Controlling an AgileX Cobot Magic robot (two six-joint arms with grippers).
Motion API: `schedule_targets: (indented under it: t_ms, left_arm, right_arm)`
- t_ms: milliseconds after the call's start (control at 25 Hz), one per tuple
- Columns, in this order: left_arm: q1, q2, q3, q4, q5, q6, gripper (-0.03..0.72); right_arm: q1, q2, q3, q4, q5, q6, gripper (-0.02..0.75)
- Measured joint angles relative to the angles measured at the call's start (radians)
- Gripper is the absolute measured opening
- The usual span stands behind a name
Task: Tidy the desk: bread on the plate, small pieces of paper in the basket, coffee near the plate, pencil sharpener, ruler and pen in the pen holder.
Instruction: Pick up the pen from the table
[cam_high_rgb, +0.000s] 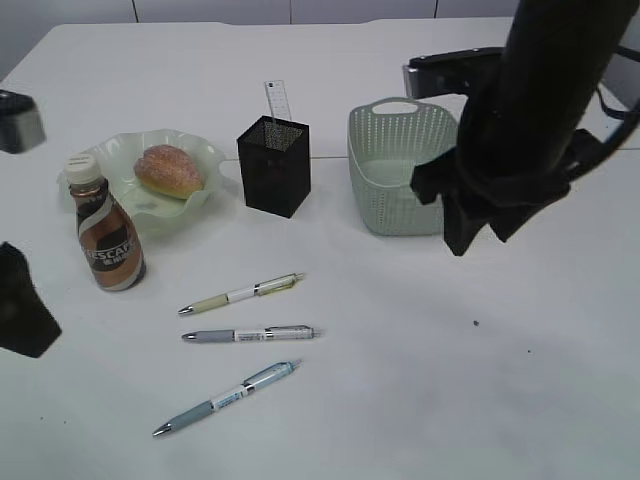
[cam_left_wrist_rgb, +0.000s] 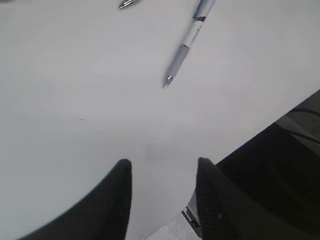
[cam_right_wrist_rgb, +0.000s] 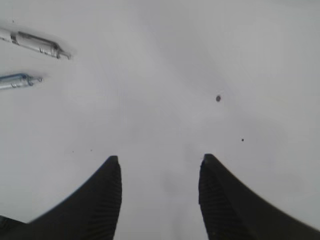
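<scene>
From my station I see three pens left on the desk (cam_high_rgb: 420, 380): a pale yellow-green one (cam_high_rgb: 240, 293) nearest the pen holder (cam_high_rgb: 274, 165), a grey one (cam_high_rgb: 248, 335) below it, and a blue-grey one (cam_high_rgb: 226, 398) closest to me. They lie roughly parallel, apart from each other, tips pointing lower left. The ruler (cam_high_rgb: 278, 102) already stands in the pen holder, the bread (cam_high_rgb: 168, 169) sits on the plate (cam_high_rgb: 205, 153), and the coffee (cam_high_rgb: 106, 228) stands just beside the plate. The basket (cam_high_rgb: 400, 165) sits right of the holder; I cannot tell what is inside it.

Both grippers hang over bare desk with jaws parted and nothing between them — the left gripper (cam_left_wrist_rgb: 162, 170) with a pen tip just ahead, the right gripper (cam_right_wrist_rgb: 160, 167) with two pen ends off to its left.

I judge the pens light, stiff and smooth — apt to roll or skid under a pad, so I would pinch across the barrel near the middle, at the rubbery grip section if reachable, jaws square to the pen's length.

Readable writing: the bottle label shows "ESCAF", part of the Nescafé name. The ruler's markings and the pens' print are too small to read.
</scene>
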Motion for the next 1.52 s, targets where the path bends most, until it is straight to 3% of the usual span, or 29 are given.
schedule_targets:
  t_ms: [240, 520, 920, 1520]
  left_arm:
    - [-0.098, 0.146, 0.000, 0.035, -0.096, 0.018, 0.321]
    - [-0.144, 0.340, -0.068, 0.056, -0.133, 0.056, 0.323]
    - [-0.237, 0.631, -0.351, 0.091, -0.044, 0.078, 0.323]
    - [-0.265, 0.836, -0.380, 0.111, -0.120, 0.071, 0.319]
  right_arm:
    - [0.000, -0.171, 0.186, -0.032, 0.000, -0.002, 0.370]
    - [0.000, -0.417, 0.349, -0.032, 0.000, 0.004, 0.370]
    - [0.000, -0.591, 0.373, -0.080, 0.009, 0.016, 0.370]
    - [0.000, -0.636, 0.373, -0.113, 0.012, 0.017, 0.370]
